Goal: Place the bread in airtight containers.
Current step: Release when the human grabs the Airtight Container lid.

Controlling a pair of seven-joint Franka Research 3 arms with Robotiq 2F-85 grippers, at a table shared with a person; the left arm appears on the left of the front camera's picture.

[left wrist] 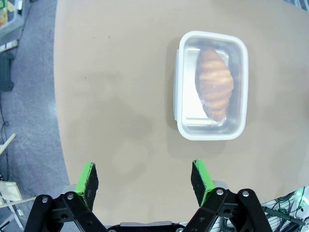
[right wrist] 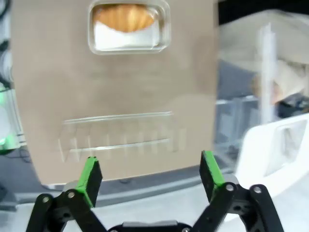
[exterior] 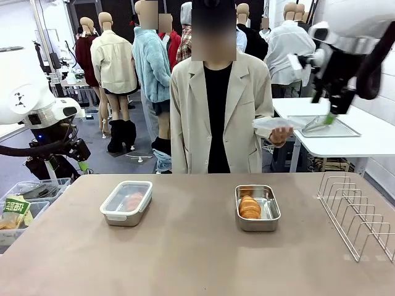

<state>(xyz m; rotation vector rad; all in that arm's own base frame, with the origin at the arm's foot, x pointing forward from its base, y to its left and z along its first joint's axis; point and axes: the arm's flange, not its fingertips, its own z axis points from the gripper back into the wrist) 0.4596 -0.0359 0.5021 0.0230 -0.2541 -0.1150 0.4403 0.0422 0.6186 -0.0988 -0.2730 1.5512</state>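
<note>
L end effector (left wrist: 144, 180) spread; R end effector (right wrist: 150, 175) spread, view blurred; lidded croissant (exterior: 132, 201) hazy.

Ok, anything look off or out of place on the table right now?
Nothing spilled or askew. One croissant sits in the closed container; the other croissant lies in the right container, which has no lid. The person's hand holds a lid above the table.

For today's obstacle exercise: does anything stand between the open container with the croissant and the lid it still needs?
The person's hand holds the lid beyond the table's far edge. The open container holds its croissant, and nothing visible stands over it.
</note>
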